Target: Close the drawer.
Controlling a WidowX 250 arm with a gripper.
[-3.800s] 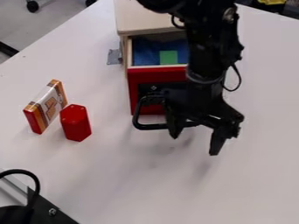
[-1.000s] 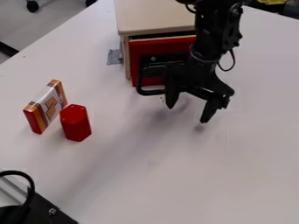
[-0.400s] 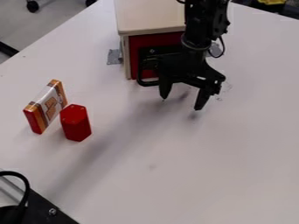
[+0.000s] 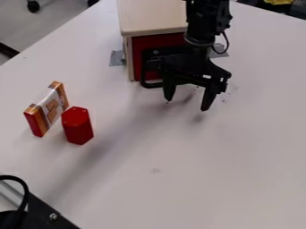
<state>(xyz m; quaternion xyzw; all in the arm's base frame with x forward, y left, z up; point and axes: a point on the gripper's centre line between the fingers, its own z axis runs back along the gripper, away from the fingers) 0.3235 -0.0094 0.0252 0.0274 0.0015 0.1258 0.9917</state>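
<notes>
At the upper centre of the worktop (image 4: pixel 179 179) stands a small cabinet (image 4: pixel 152 15) with a pale wooden top and a pale side panel. Its red drawer (image 4: pixel 138 47) is closed, the front lying beneath the forward edge of the top. A black looped handle (image 4: pixel 144 78) projects from the drawer front, low down, toward the viewer.

The black robot arm (image 4: pixel 206 22) enters from the top edge and descends before the right part of the cabinet. Its claw (image 4: pixel 186 104) is wide, the two dark fingers (image 4: pixel 208 97) well apart and pointing down over the worktop, with nothing between them. The body of the claw overlaps the handle in the view; it may be touching the drawer front, though the arm hides the place of contact.

Grey patches lie beside the cabinet, the left patch (image 4: pixel 116 58) next to the side panel and the right patch (image 4: pixel 220 50) just beyond the arm. Toward the left, a red six-sided block (image 4: pixel 77 126) stands upright close beside an orange, white and red carton (image 4: pixel 48 109), which stands on a narrow side. At the lower left corner, a black cable (image 4: pixel 23 188) curves above a dark plate (image 4: pixel 44 212) bearing a screw. Beyond the worktop, at upper left, a dark caster (image 4: pixel 33 6) rests on the grey floor (image 4: pixel 60 22).
</notes>
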